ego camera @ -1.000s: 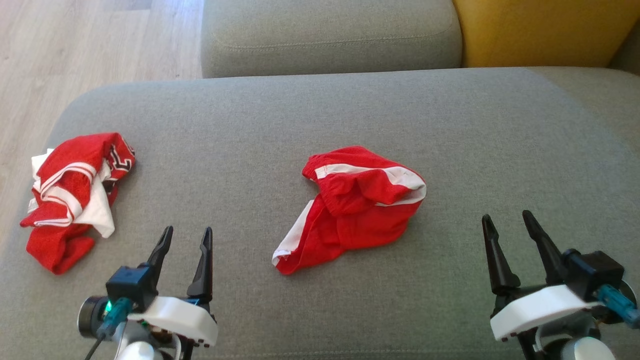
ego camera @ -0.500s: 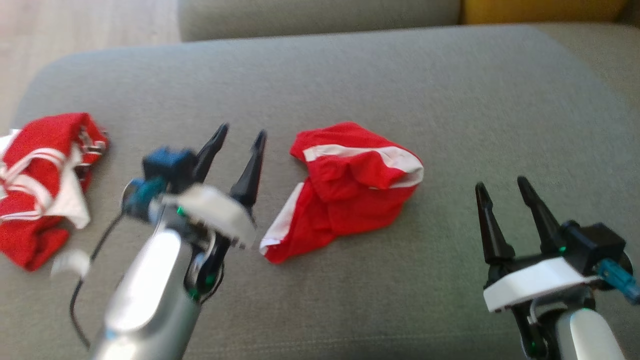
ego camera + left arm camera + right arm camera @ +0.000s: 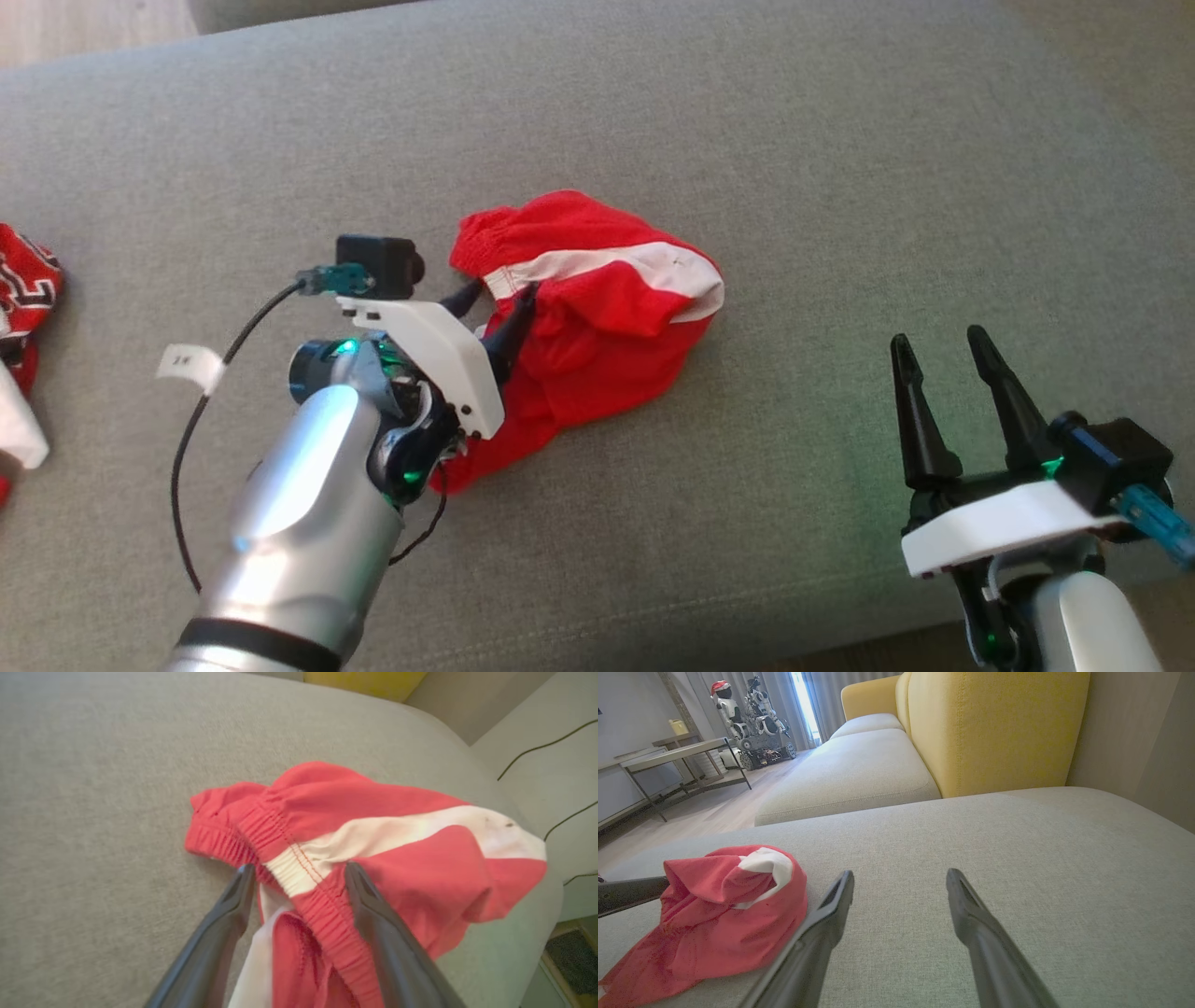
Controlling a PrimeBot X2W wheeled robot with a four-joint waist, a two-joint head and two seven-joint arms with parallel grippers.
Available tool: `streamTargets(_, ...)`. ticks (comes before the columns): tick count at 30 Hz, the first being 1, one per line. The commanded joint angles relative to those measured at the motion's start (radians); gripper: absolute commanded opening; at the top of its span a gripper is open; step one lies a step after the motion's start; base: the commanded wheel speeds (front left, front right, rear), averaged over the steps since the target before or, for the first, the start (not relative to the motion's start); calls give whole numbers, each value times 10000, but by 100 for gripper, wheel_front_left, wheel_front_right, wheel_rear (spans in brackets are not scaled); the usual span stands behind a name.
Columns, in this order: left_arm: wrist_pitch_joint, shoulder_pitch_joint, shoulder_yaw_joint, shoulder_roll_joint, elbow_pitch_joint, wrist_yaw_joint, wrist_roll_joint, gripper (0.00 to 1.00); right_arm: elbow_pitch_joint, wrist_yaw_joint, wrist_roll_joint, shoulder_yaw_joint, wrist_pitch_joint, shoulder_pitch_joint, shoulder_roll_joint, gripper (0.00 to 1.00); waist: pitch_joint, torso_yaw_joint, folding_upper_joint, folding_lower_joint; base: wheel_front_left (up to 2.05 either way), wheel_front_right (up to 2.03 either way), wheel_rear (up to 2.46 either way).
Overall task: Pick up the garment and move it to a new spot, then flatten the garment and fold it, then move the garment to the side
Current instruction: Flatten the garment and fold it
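The garment point(image 3: 597, 308), a pair of red shorts with a white stripe point(image 3: 644, 271), lies crumpled just left of centre in the head view, on the grey seat cushion point(image 3: 840, 187). The left gripper point(image 3: 501, 294) is at its left edge. In the left wrist view its fingers stand wide apart, straddling the gathered elastic waistband point(image 3: 280, 840) and not pinching anything. The right gripper point(image 3: 937, 336) waits at the lower right of the head view, also spread wide and well apart from the cloth. The step in hand looks like the first pick-up. To do it well, the left fingers should sink a little further so that the waistband sits deep between them, and then close on that thick seam, not on the loose thin fabric beside it, which would slip out. Whether the tips already press into the cushion is hard to tell from these angles, so the descent should be gentle. Lift straight up until the trailing leg clears the cushion, and carry it away from the second red and white garment point(image 3: 23, 289) at the far left edge.
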Motion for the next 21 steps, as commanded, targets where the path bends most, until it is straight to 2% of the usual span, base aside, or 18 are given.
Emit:
streamTargets(1, 92, -584, 253, 136, -175, -93, -166, 100, -273, -7, 59, 242, -139, -500, -49, 100, 57, -45, 0, 0, 0, 0, 0)
streamTargets(3, 139, -707, 133, 115, -102, -138, -267, 100, -222, -7, 99, 254, -196, -562, -49, 100, 98, -59, 0, 0, 0, 0, 0)
streamTargets(4, 177, -733, 112, 89, -102, -162, -437, 90, -195, -7, 117, 266, -220, -596, -49, 100, 108, -62, 0, 0, 0, 0, 0)
streamTargets(5, 91, -789, 85, 70, -180, -181, -554, 35, -172, -7, 133, 279, -240, -629, -49, 100, 121, -64, 0, 0, 0, 0, 0)
streamTargets(6, -86, -879, -2, 115, -265, -192, -479, 0, -150, -7, 142, 291, -262, -663, -49, 100, 131, -66, 0, 0, 0, 0, 0)
streamTargets(15, -1585, -1275, -250, 486, -1554, -141, 181, 0, 35, -7, 262, 145, -330, -615, -49, 100, 11, 166, 0, 0, 0, 0, 0)
streamTargets(18, -1752, -1311, -33, 893, -2424, 58, 317, 0, 41, -7, 328, 35, -293, -559, -49, 100, -70, 358, 0, 0, 0, 0, 0)
streamTargets(21, -1465, -1255, 217, 1633, -3384, 275, 469, 0, -4, -7, 362, -4, -238, -524, -49, 100, -176, 522, 0, 0, 0, 0, 0)
